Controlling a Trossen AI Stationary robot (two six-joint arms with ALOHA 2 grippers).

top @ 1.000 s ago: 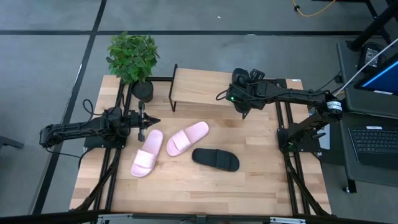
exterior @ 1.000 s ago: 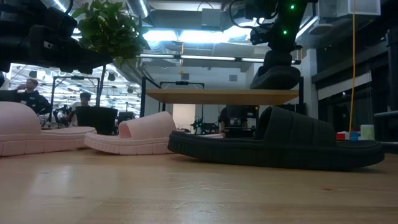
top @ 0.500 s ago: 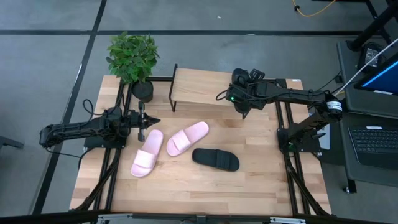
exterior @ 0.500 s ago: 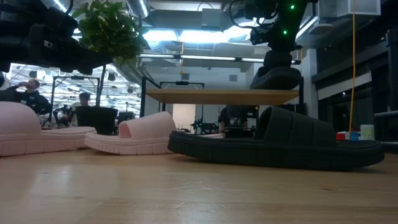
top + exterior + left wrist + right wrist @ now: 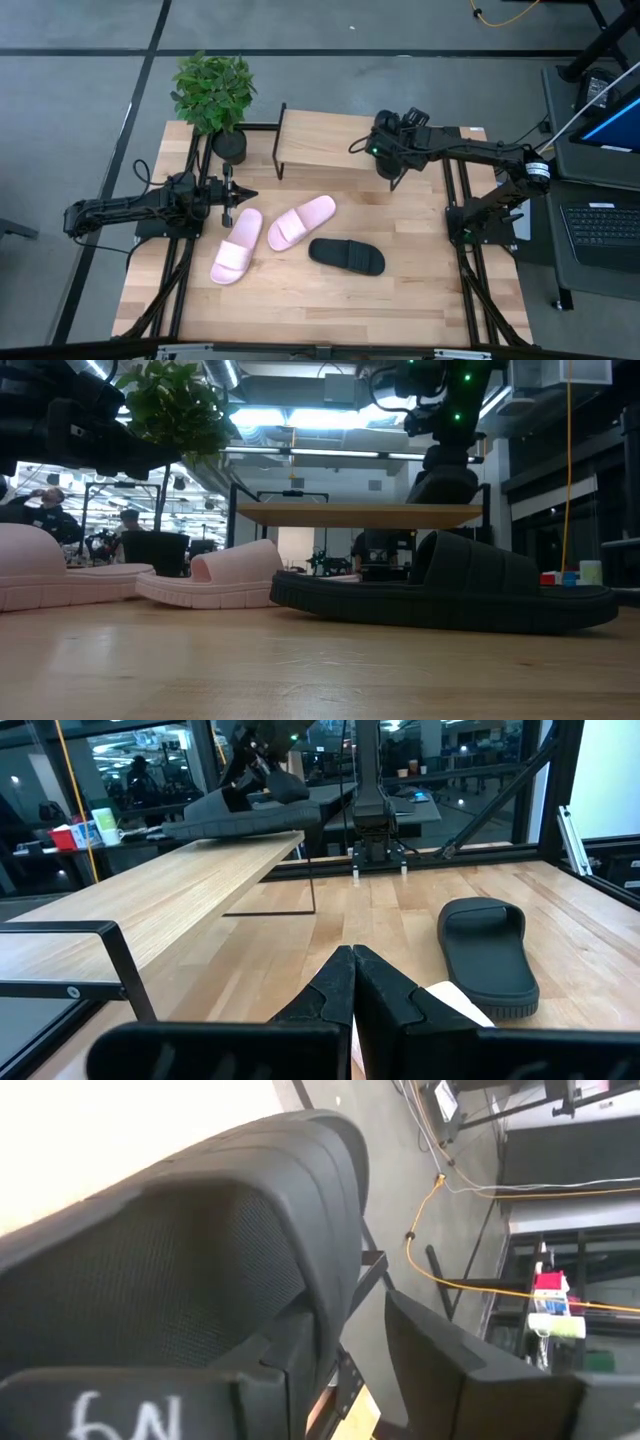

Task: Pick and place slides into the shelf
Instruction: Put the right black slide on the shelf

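A black slide (image 5: 245, 808) lies on the shelf (image 5: 330, 140) top, the right pincer (image 5: 388, 158) spread around its strap. The left pincer (image 5: 240, 193), pressed together, waits beside the pink slides (image 5: 238, 246).

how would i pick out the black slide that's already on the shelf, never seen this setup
Start at the wooden table and find the shelf, the low rack near the potted plant. On the shelf's right end, under the right gripper, sits a black slide. The other black slide and both pink slides lie on the tabletop.
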